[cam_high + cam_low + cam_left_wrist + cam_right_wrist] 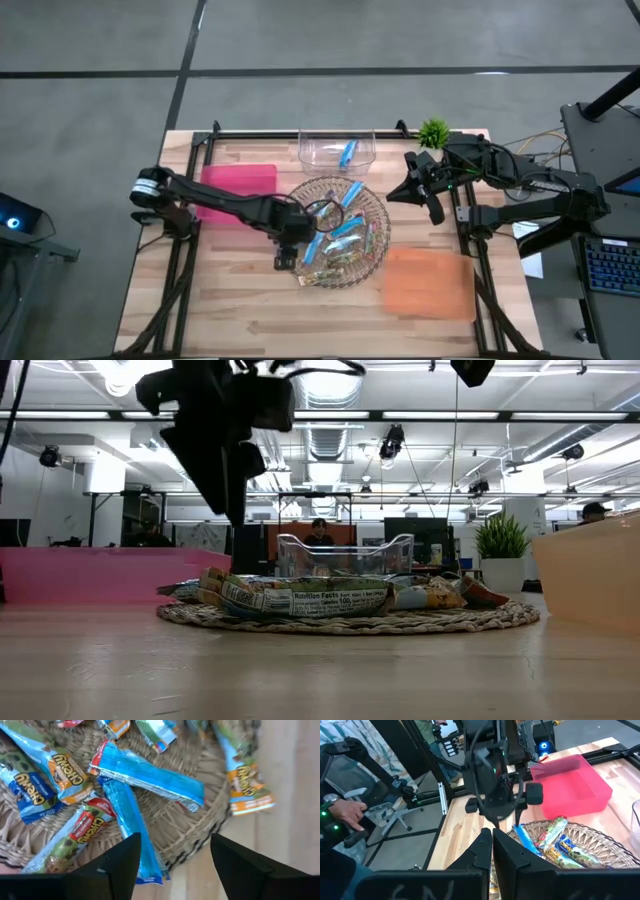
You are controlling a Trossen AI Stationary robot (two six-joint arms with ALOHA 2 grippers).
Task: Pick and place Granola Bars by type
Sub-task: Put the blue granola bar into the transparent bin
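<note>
Left gripper hangs over the near rim of the wicker tray, jaws spread apart, nothing between them. Just below the gap lies one bright blue bar; a second blue bar crosses it slightly beyond. Chewy-labelled granola bars are piled to one side of the jaws. Farther off, a clear bin holds one blue bar. Right gripper waits raised beyond the tray's far side, jaws pressed together, empty.
</note>
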